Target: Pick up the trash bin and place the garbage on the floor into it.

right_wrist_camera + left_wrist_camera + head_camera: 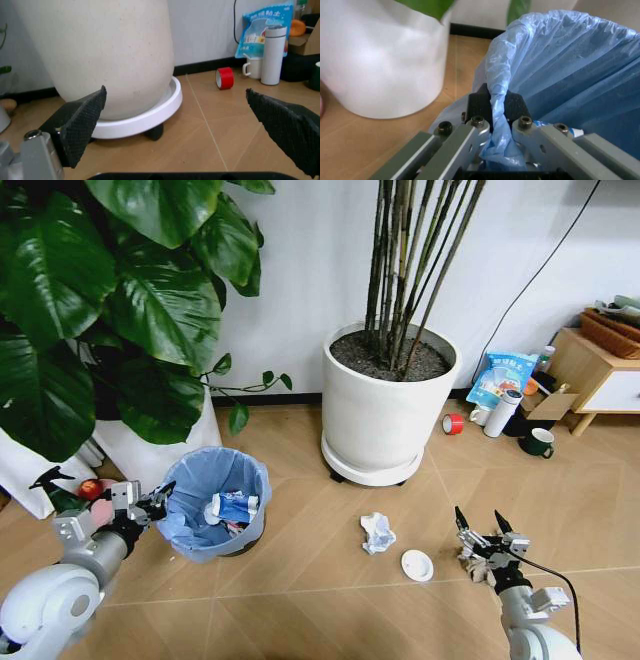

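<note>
**Bin held by its rim while three scraps wait on the floor**

Over on the left, the left gripper point(152, 502) has the trash bin point(215, 502) by the near edge of its rim. In the left wrist view the two black pads point(512, 107) are clamped on the rim with the blue bag liner point(560, 67) bunched up between them, so the grip takes bag and bin wall together. That looks sensible to me: pinching the rim lets the arm carry the bin about with its mouth facing up and open. The bin sits just in front of the big leafy plant's white pot point(380, 60), and it already holds something, a blue-white packet point(236, 506) and other bits I can't make out.

Moving right, the floor between the arms has a crumpled white paper ball point(377, 532) and, just beside it, a white disc point(417, 565). Both lie in front of the large white pot point(388, 405) with the bamboo stems, well apart from the bin.

Further right, the right gripper point(485, 542) hangs well above the floor, its fingers spread wide and holding nothing. I'd judge it is kept open because the three pieces are its to collect.

Against the wall beyond stand a red tape roll point(453, 423) and a white bottle point(500, 412), which don't look like litter.
</note>
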Available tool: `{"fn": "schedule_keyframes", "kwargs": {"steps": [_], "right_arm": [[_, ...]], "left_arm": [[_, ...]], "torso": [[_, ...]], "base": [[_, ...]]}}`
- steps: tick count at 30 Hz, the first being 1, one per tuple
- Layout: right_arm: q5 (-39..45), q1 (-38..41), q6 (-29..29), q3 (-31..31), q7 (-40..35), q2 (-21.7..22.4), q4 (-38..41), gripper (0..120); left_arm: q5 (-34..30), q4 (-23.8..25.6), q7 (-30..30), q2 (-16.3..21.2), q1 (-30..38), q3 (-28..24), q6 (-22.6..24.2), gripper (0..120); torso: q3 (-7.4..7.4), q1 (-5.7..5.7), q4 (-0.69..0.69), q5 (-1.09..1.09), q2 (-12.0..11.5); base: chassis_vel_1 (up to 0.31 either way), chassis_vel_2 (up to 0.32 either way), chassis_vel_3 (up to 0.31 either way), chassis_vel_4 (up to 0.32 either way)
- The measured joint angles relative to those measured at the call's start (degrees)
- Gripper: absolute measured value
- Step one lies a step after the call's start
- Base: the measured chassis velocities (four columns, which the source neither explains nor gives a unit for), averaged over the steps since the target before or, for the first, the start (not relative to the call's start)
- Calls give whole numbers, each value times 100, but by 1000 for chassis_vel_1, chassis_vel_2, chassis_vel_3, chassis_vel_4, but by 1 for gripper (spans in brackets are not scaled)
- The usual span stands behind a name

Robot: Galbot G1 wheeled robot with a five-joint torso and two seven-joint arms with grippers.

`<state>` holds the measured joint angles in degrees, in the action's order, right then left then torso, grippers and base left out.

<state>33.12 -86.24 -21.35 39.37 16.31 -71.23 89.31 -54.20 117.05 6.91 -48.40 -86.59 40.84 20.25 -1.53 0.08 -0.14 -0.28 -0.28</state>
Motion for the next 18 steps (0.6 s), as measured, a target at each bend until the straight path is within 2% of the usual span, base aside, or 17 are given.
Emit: {"fn": "schedule_keyframes", "kwargs": {"steps": [7,13,18], "right_arm": [[-353,58,-68,-459,-90,-21,-326,100],[-359,334,141,-1279,-333,75,-503,100],[-443,533,303,-1875,-347,278,-699,100]], "left_arm": [[2,14,13,83,0,-99,5,0],[4,-35,44,212,10,-224,8,0],[5,-80,50,343,41,-344,10,0]], "torso": [[0,1,-3,1,0],[0,0,2,-1,0],[0,1,-1,0,0]], "base": [[-104,-67,91,52],[9,4,-2,-4],[21,9,-4,-9]]}}
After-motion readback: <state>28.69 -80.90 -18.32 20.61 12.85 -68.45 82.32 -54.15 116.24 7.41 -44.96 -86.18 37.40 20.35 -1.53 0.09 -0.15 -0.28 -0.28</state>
